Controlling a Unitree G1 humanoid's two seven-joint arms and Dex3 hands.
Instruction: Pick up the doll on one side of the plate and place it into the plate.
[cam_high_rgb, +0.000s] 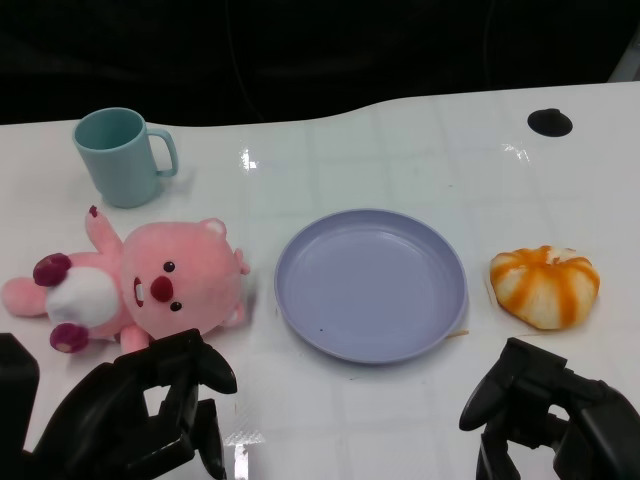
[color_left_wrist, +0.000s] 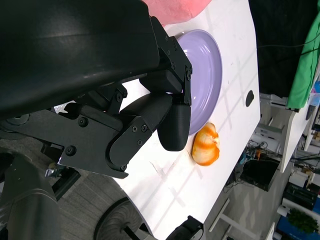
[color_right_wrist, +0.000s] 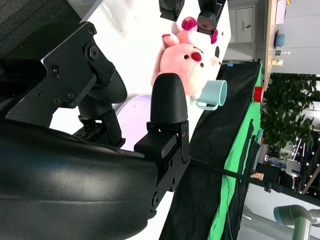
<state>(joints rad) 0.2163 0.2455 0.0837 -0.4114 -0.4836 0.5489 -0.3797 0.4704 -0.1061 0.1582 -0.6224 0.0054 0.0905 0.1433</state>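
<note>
A teal mug (cam_high_rgb: 122, 156) stands at the far left of the white counter (cam_high_rgb: 400, 150), handle turned toward the middle. In front of it lies the doll (cam_high_rgb: 140, 285), a plush pink creature on its back with its head toward the plate: round ears, small dark eyes, a red nose, a white belly and dark maroon paws. It rests on the counter just left of the plate, not touching it. The left robot hand (cam_high_rgb: 165, 405) hovers just before the doll's head, fingers apart and curved, holding nothing. The lavender plate (cam_high_rgb: 372, 284) sits at the centre, with only a tiny dark speck on it. To its right, close by but apart, lies a round orange-and-white striped bun-like toy (cam_high_rgb: 545, 286). The right robot hand (cam_high_rgb: 545, 410) hangs near the counter's front edge, fingers nearly closed and holding nothing
</note>
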